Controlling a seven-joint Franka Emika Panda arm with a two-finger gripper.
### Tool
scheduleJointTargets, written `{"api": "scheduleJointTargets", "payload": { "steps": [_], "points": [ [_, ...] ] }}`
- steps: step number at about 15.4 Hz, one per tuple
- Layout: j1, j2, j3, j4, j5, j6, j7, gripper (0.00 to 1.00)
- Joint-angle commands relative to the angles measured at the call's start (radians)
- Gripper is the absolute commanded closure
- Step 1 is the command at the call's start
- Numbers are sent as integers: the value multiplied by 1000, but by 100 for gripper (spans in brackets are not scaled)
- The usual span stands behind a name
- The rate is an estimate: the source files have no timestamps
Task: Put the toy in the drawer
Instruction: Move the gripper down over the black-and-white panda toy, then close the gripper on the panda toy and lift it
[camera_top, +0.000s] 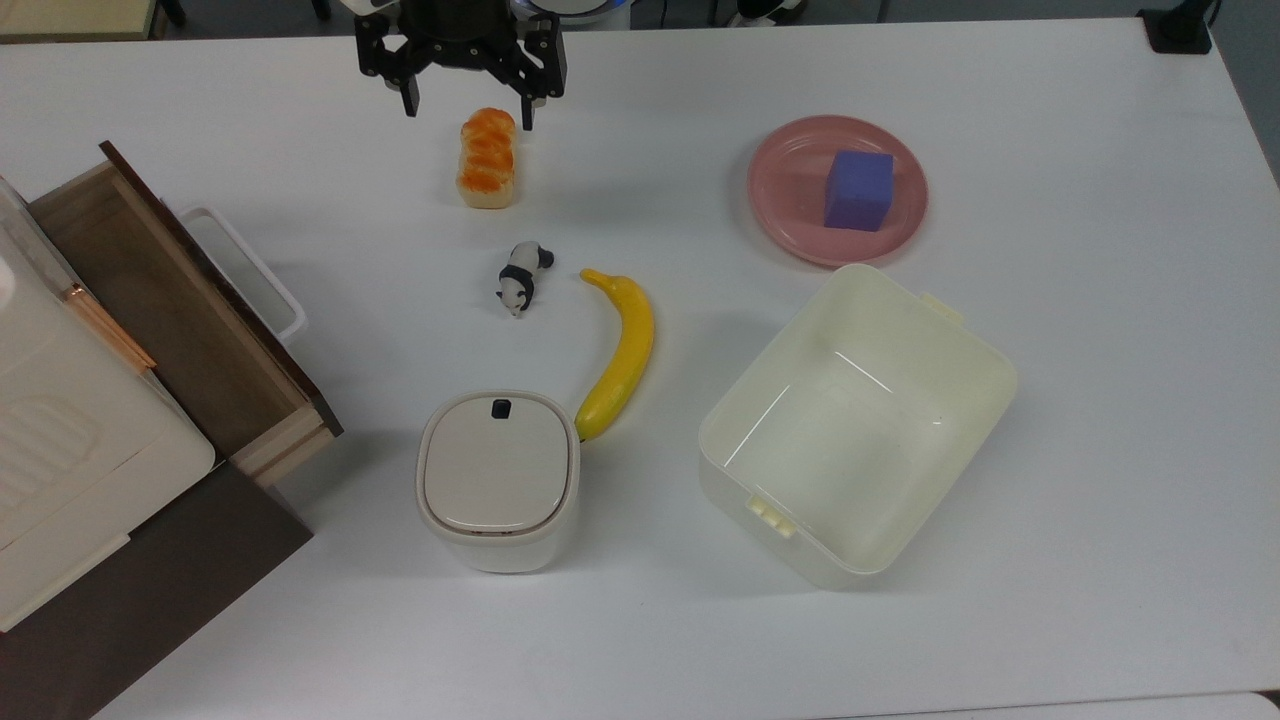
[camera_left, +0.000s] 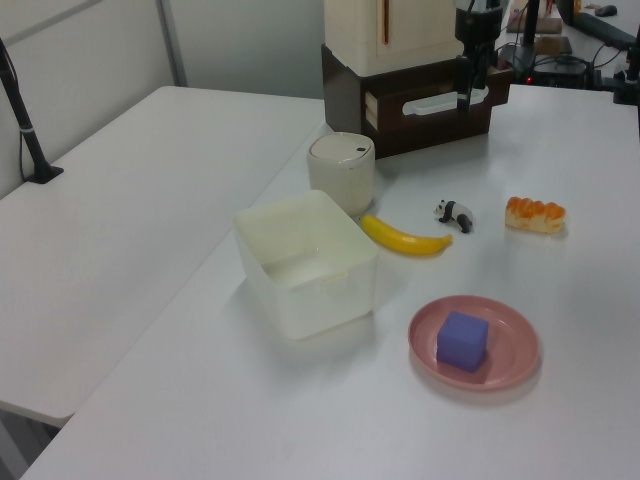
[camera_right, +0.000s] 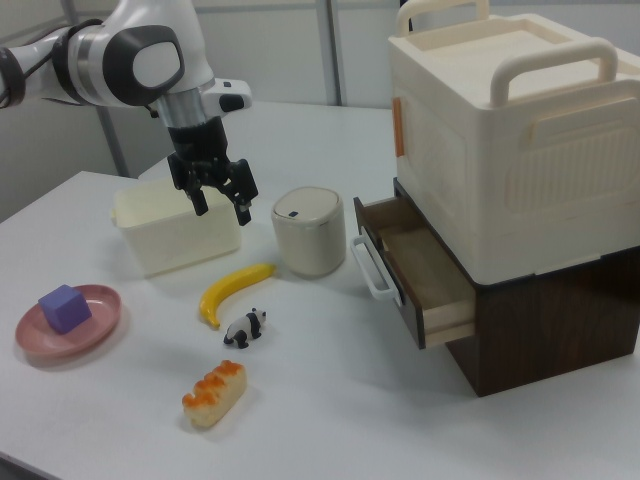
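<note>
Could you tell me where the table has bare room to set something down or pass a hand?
The table is bare along the top view's right, beyond the pink plate and cream tub, and along the near edge below the lidded bin. It is crowded among the panda, banana and bin.

On the table (camera_top: 1050, 500) I count one panda (camera_top: 523, 277), one banana (camera_top: 620, 358), one bread loaf (camera_top: 487, 158), one pink plate (camera_top: 790, 215) with one purple cube (camera_top: 858, 190) on it, one cream tub (camera_top: 855, 420), one lidded bin (camera_top: 497, 478), one open drawer (camera_top: 170, 310), one handled crate (camera_right: 520, 130), and one arm with one gripper (camera_top: 464, 98).
</note>
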Motion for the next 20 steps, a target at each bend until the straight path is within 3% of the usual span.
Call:
{"api": "scheduleJointTargets", "payload": {
  "steps": [1,9,14,20],
  "points": [
    [16,6,-13,-23,25,-12,1,0],
    [19,20,-13,-224,39,204,33,0],
    [22,158,8,-250,48,345,164,0],
    [19,236,8,-248,29,394,164,21]
  ]
}}
